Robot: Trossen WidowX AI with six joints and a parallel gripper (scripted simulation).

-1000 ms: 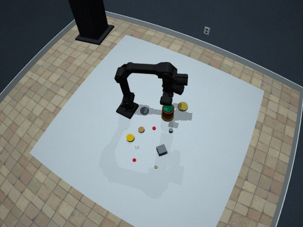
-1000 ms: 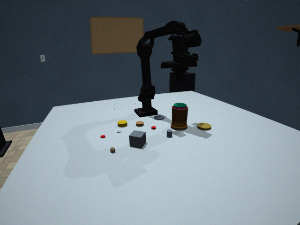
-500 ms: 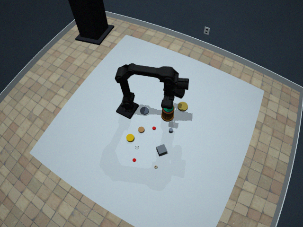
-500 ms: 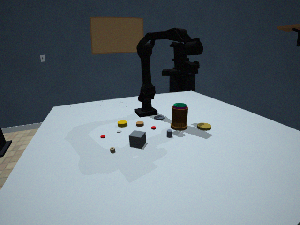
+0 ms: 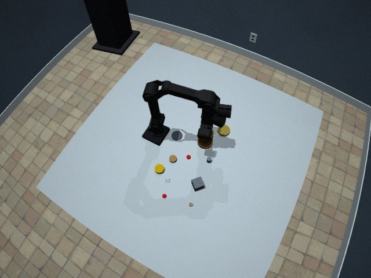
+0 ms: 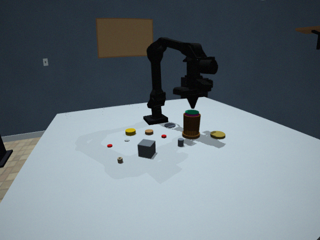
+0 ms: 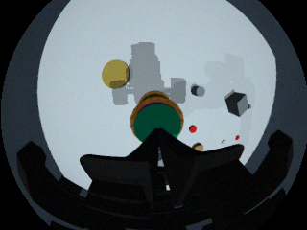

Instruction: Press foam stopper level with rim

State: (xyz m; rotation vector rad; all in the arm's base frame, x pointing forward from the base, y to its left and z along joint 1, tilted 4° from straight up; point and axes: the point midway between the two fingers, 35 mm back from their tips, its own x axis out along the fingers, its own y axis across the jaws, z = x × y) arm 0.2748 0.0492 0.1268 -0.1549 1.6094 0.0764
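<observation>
A brown ribbed jar (image 6: pixel 191 125) stands upright on the white table, right of the arm's base. A green-topped foam stopper (image 6: pixel 192 112) with a purple side sticks up a little above the jar's rim. It also shows in the wrist view (image 7: pixel 155 122), just beyond the fingertips. My gripper (image 6: pixel 192 105) is shut and empty, pointing straight down, its tip a short way above the stopper's top and not touching it. In the top view the gripper (image 5: pixel 205 133) hides most of the jar (image 5: pixel 205 142).
Near the jar lie a yellow disc (image 6: pixel 217 134), a small grey cylinder (image 6: pixel 180 142), a dark disc (image 6: pixel 169 125) and a red button (image 6: pixel 163 136). Further off are a grey cube (image 6: pixel 146 148), a tan disc (image 6: pixel 149 132), a second yellow disc (image 6: pixel 130 131) and a small ring (image 6: pixel 119 160).
</observation>
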